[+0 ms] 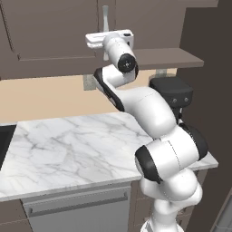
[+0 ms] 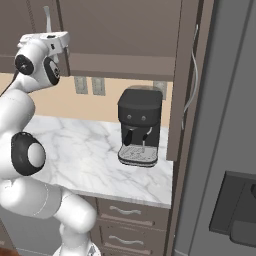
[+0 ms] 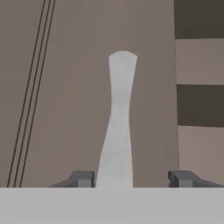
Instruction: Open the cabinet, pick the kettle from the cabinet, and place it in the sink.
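- The task looks partly done, with the cabinet's right door already open: the gripper (image 3: 131,178) sits at the bottom of the hand view, right up against the cabinet (image 1: 50,31). Its two fingertips (image 3: 82,178) stand apart, one on each side of the door's silver handle (image 3: 119,127), not yet closed on it.
- In the left base view the hand is at the upper centre of the frame, pressed toward the cabinet's handle. The door it faces appears shut or nearly so.
- At the right of the hand view there is a dark gap crossed by a brown shelf (image 3: 199,61), so part of the cabinet's inside is exposed there. No contents can be made out in that gap.
- I cannot see the kettle, so presumably it is inside the cabinet.
- A dark sliver at the left edge of the left base view may be the sink (image 1: 3,145); too little shows to tell what it holds.
- Left to do, as I judge it: grasp the handle, pull the door open, lift the kettle out, carry it to the sink.
- A black coffee machine (image 2: 140,127) stands on the marble counter (image 1: 68,149).
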